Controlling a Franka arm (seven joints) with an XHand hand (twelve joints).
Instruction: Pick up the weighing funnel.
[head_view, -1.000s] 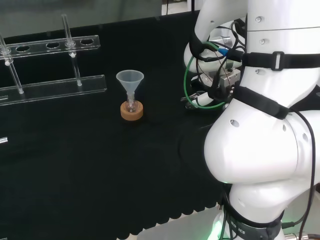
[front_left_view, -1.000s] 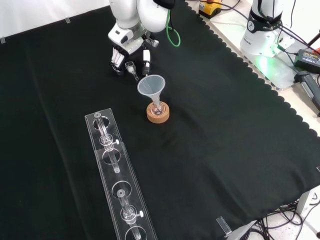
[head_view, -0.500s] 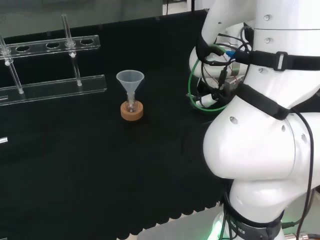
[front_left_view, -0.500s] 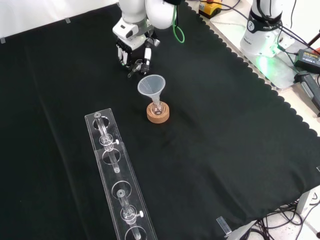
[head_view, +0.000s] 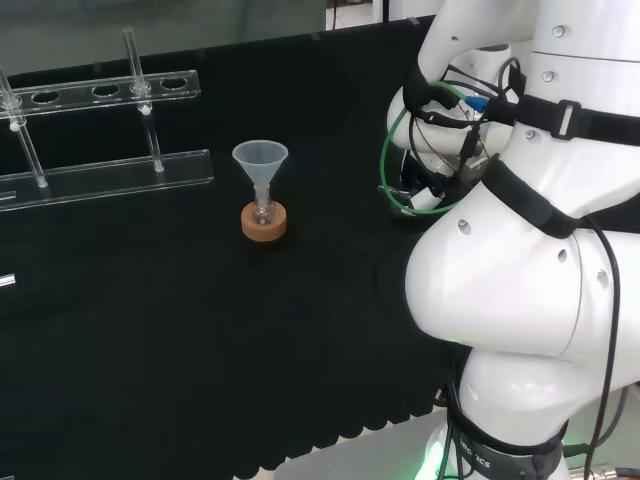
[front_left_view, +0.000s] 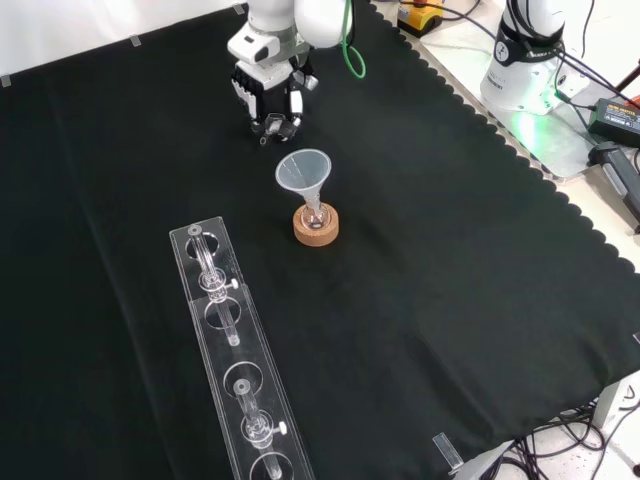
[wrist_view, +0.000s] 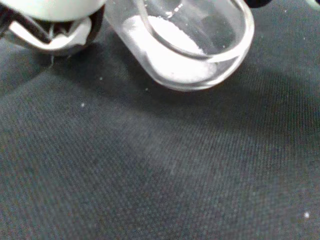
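Hand (front_left_view: 266, 92) shifted upward in front view, curled round weighing funnel (wrist_view: 186, 47)

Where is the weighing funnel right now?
In the front view's top centre, the weighing funnel is held in the curled hand, just beyond the funnel on its cork ring.

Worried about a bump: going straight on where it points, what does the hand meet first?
Most likely the black cloth beneath the hand, which holds the weighing funnel. The funnel stands nearer the front camera, probably off that line; depth is unclear.
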